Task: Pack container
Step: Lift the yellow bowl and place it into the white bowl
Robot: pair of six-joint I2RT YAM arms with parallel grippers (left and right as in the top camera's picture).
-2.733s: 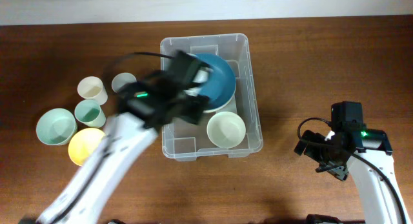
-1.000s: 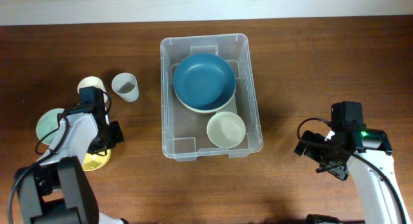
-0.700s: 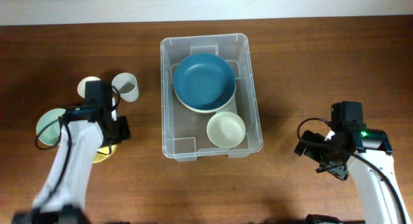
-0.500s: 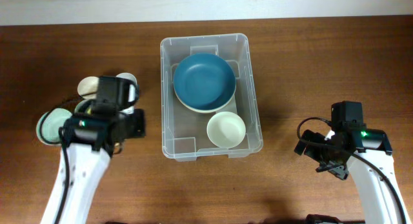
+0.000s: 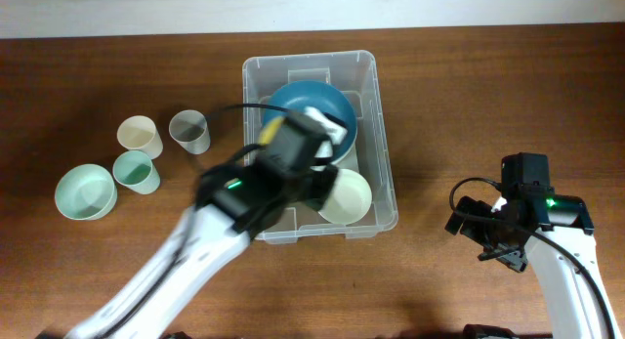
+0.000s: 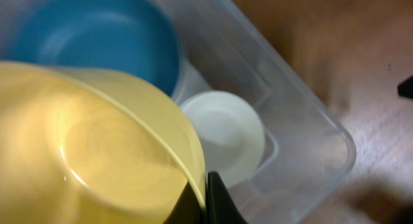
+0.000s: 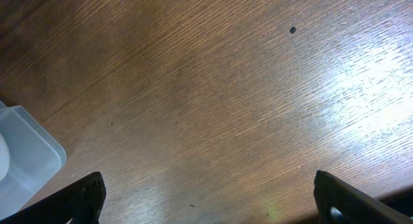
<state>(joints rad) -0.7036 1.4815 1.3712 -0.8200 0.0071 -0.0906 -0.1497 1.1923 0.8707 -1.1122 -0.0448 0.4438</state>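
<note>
Overhead: the container sits mid-worktop, holding a blue bowl and a cream bowl. The blurred left arm reaches over it.

Left wrist: the left fingers pinch a yellow bowl by its rim above the container. I judge this the placing step; next calls for lowering it into free space, or nesting it, then releasing.

Right wrist: the right fingers stand spread over bare worktop, beside the container's corner.
</note>
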